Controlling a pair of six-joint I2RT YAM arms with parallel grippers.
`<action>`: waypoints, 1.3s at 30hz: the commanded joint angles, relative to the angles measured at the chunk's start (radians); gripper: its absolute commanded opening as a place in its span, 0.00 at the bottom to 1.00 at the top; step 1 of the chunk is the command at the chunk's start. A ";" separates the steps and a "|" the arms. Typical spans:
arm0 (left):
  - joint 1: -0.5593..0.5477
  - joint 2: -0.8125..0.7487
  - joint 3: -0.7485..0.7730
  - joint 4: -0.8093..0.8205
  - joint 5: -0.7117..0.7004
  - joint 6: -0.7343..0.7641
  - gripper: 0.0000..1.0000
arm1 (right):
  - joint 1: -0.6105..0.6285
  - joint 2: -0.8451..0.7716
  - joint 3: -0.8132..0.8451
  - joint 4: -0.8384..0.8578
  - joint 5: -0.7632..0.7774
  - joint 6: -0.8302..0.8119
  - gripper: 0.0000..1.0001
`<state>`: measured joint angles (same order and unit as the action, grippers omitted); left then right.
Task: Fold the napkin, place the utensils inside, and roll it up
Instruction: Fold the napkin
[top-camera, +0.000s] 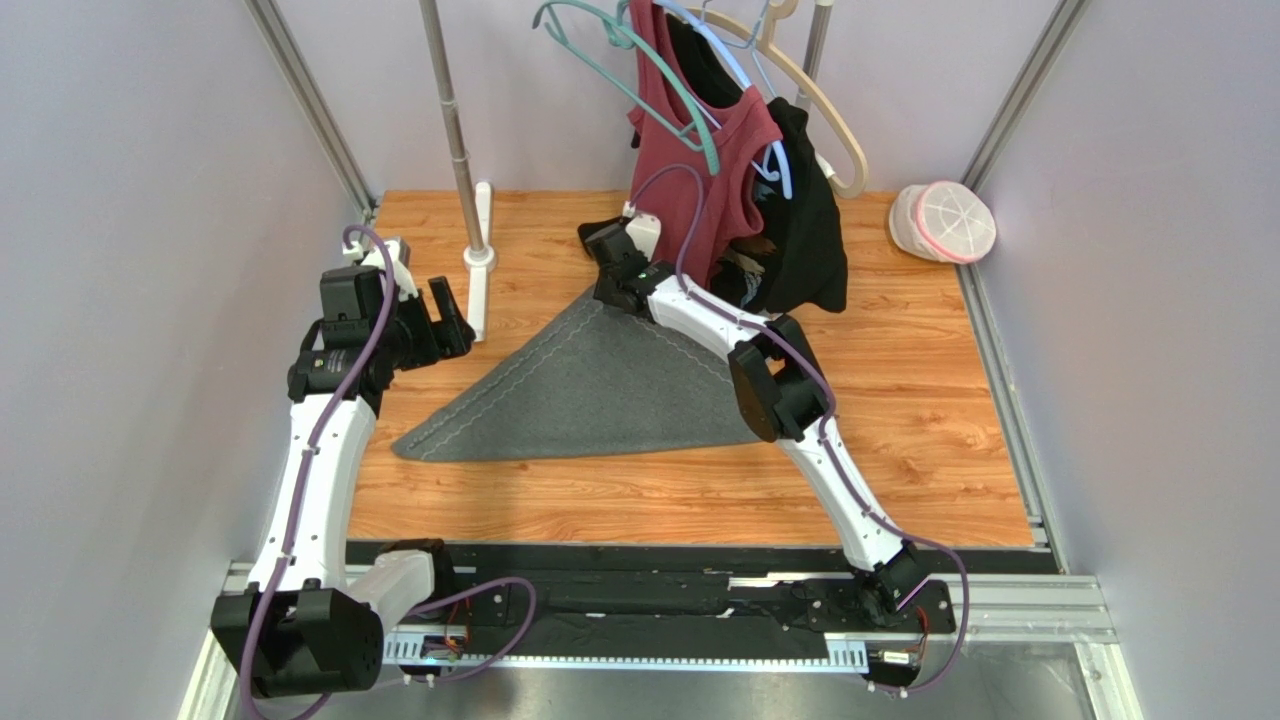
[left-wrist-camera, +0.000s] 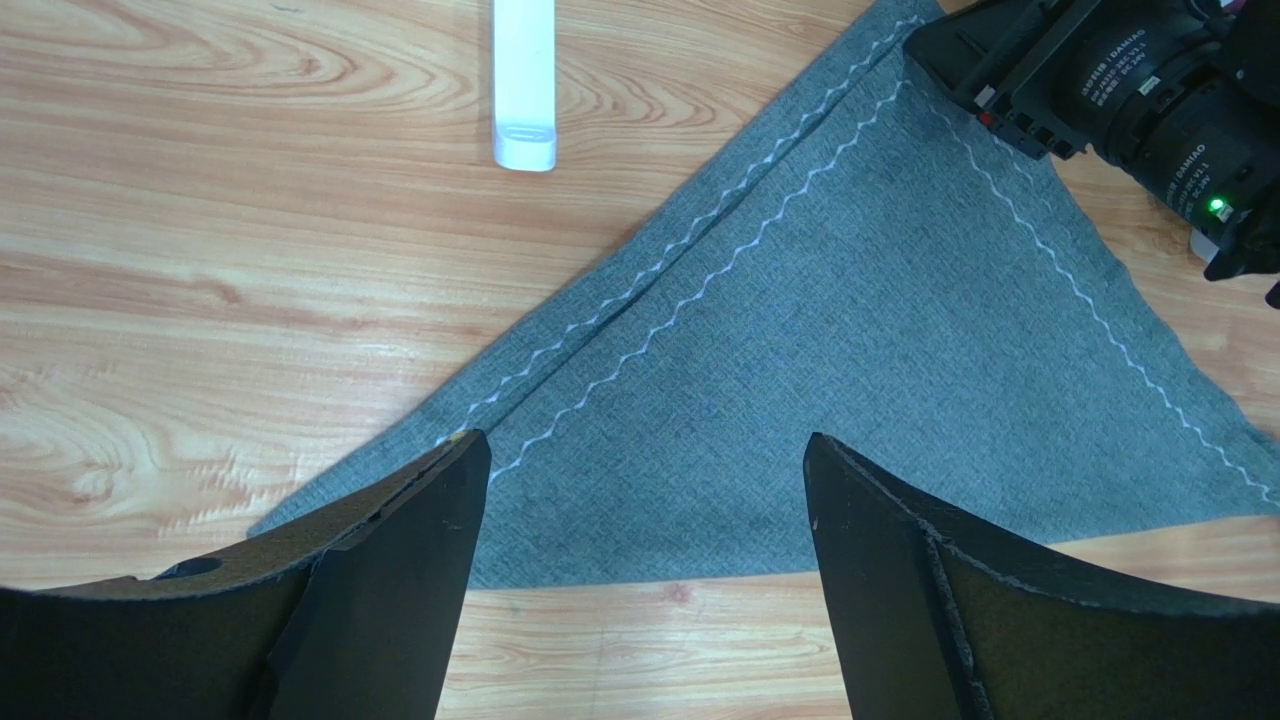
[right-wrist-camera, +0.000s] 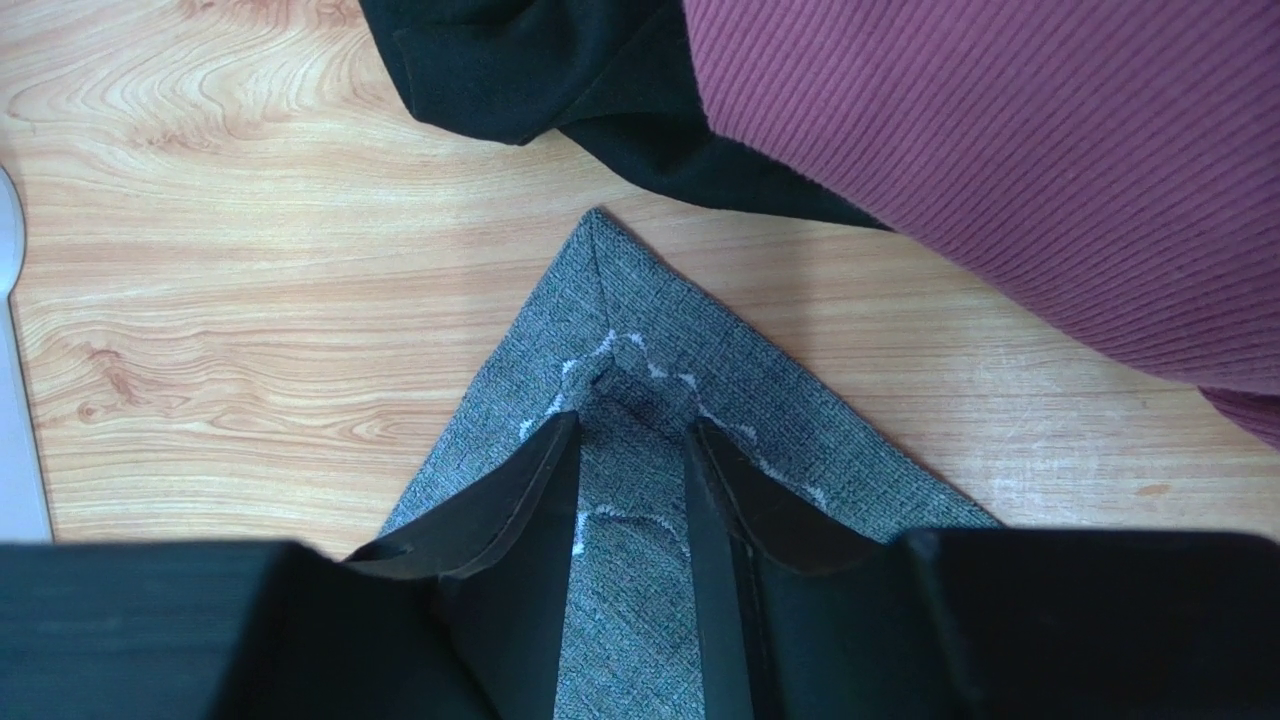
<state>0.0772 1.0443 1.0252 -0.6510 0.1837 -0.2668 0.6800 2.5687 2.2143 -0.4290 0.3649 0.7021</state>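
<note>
The napkin is a dark grey cloth folded into a triangle on the wooden table, with wavy light stitching along its edges. It also shows in the left wrist view and the right wrist view. My right gripper is at the napkin's far apex. Its jaws stand narrow around a puckered ridge of cloth just behind the corner. My left gripper is open and empty, above the napkin's left part near its long stitched edge. The spoon is not in view.
A white pole stand rises just left of the napkin's apex; its base bar shows in the left wrist view. Maroon and black garments hang on hangers right behind the right gripper. A white-pink round object lies far right.
</note>
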 joint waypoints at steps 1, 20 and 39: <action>-0.001 -0.021 -0.002 0.031 0.022 -0.005 0.86 | -0.002 0.030 0.071 -0.028 0.003 -0.023 0.30; -0.002 -0.015 -0.004 0.034 0.028 -0.012 0.85 | 0.004 -0.131 -0.154 0.215 -0.012 -0.070 0.00; -0.001 -0.006 -0.005 0.031 0.033 -0.014 0.85 | -0.008 -0.102 -0.104 0.280 0.068 -0.033 0.00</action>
<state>0.0772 1.0443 1.0229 -0.6464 0.2016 -0.2745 0.6792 2.4577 2.0468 -0.2047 0.3809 0.6434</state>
